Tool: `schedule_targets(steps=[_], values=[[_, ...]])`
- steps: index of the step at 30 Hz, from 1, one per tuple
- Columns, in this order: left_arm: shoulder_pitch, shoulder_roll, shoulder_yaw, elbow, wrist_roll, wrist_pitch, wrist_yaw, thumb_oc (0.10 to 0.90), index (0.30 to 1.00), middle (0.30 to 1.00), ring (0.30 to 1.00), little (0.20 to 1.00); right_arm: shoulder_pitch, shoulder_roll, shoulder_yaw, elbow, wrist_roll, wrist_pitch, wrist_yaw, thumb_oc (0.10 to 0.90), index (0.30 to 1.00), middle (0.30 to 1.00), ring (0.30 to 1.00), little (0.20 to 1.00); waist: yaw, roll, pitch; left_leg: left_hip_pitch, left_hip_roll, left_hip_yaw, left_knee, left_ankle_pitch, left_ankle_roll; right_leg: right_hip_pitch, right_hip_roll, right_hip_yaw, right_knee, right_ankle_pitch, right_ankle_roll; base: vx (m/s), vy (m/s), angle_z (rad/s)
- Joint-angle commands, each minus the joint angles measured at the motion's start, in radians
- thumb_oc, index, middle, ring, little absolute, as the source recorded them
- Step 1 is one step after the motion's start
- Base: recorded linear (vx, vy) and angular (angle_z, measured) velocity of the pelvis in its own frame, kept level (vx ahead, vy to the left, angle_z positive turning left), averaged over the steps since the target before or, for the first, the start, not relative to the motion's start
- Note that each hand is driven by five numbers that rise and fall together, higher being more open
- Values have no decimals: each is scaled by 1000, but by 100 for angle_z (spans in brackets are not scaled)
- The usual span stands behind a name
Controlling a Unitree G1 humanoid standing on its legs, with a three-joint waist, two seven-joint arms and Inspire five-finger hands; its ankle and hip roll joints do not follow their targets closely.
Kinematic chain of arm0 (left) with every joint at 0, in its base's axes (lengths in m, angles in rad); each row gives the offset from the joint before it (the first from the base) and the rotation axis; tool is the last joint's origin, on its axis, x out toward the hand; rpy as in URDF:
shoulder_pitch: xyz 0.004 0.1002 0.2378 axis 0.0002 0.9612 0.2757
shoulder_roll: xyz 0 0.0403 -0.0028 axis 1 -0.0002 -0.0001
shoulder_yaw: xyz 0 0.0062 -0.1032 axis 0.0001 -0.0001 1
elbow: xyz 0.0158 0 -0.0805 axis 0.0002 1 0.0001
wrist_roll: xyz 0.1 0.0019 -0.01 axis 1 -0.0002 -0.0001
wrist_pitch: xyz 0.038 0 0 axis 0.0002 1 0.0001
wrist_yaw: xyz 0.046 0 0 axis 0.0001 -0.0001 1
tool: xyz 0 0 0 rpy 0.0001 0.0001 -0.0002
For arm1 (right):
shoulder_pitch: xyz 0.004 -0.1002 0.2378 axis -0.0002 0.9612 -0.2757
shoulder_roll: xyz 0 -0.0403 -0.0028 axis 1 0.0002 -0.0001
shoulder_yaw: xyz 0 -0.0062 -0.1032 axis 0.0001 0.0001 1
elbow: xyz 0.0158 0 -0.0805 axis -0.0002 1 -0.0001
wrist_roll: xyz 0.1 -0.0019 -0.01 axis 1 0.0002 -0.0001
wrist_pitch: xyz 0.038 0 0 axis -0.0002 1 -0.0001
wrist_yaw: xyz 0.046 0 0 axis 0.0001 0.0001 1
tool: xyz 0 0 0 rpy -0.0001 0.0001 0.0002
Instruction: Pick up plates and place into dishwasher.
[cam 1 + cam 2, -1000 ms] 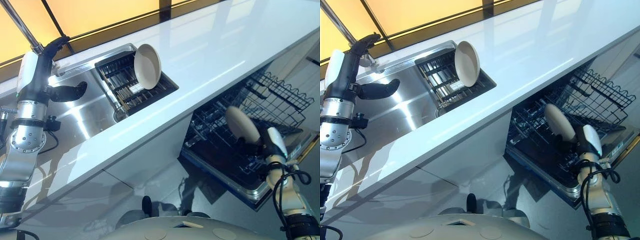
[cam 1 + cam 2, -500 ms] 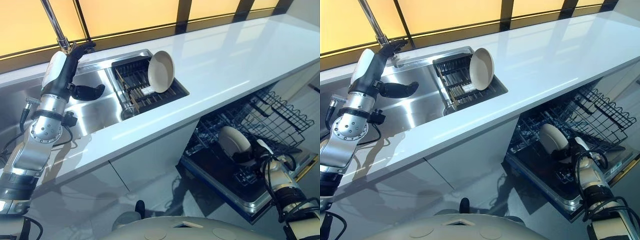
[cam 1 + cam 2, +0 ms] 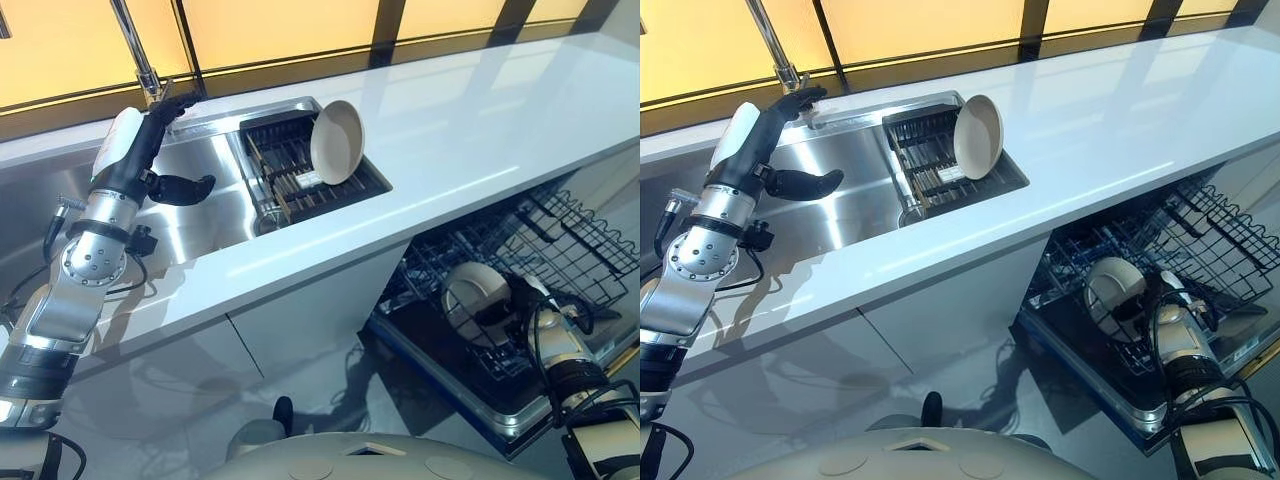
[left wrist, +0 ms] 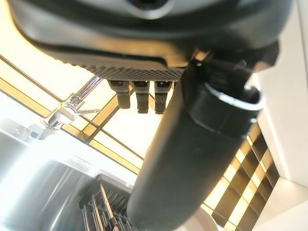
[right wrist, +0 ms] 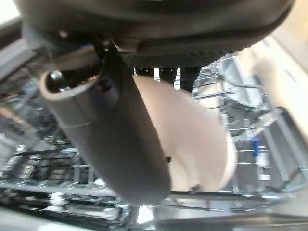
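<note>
— Where's the plate it's working on?

— Down in the dishwasher rack (image 3: 560,225). The right hand (image 3: 1160,318) has the cream plate (image 3: 472,292) by its rim, thumb laid across the face and fingers behind, but the hand is opening. The plate stands nearly upright among the wire tines, just in front of the palm.

— Will it behave when it lets go?

— I'd guess it's stiff, glazed ceramic: moderately heavy, slick, and it would chip if it tipped against the wires. It needs to sit fully between two tines before the thumb comes off.

— And the other one?

— The second plate (image 3: 978,136) leans on edge in the drying rack (image 3: 290,175) inside the sink (image 3: 840,205), well off to the side of the left hand (image 3: 160,150). That hand hangs over the basin near the tap (image 3: 140,55), fingers straight and spread, holding nothing.

— Where should it take hold?

— On the upper rim, I think, which stands free above the rack; thumb on the hollow face, fingers behind. A flat pinch on glaze can slide, so a deep grip over the lip looks safer. The white countertop (image 3: 480,110) beside it gives room to lift clear.
</note>
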Motion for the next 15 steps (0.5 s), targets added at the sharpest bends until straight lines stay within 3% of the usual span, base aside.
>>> schedule_targets(steps=[1,7,15], values=[[-104,-4,58,-20,32,-75,48,800,900,900,900,900,-41,-63,-64,-191,-21,-87,-81,800,900,900,900,900,5,13,-32,87,-45,36,3,-161,16,-129,-12,0,66,95,56,-20,5,-5],[-64,1,88,-28,57,-102,39,800,900,900,900,900,30,-69,-173,-425,-17,-171,-147,800,900,900,900,900,-26,19,-35,89,-43,62,3,-163,15,-136,-12,15,64,97,64,-18,8,-7],[-111,74,75,-36,59,-99,0,800,900,900,900,900,90,-92,-279,-636,132,-278,-229,800,900,900,900,900,-71,34,-47,88,-41,99,3,-165,9,-146,-7,39,63,96,70,-12,9,-14]])
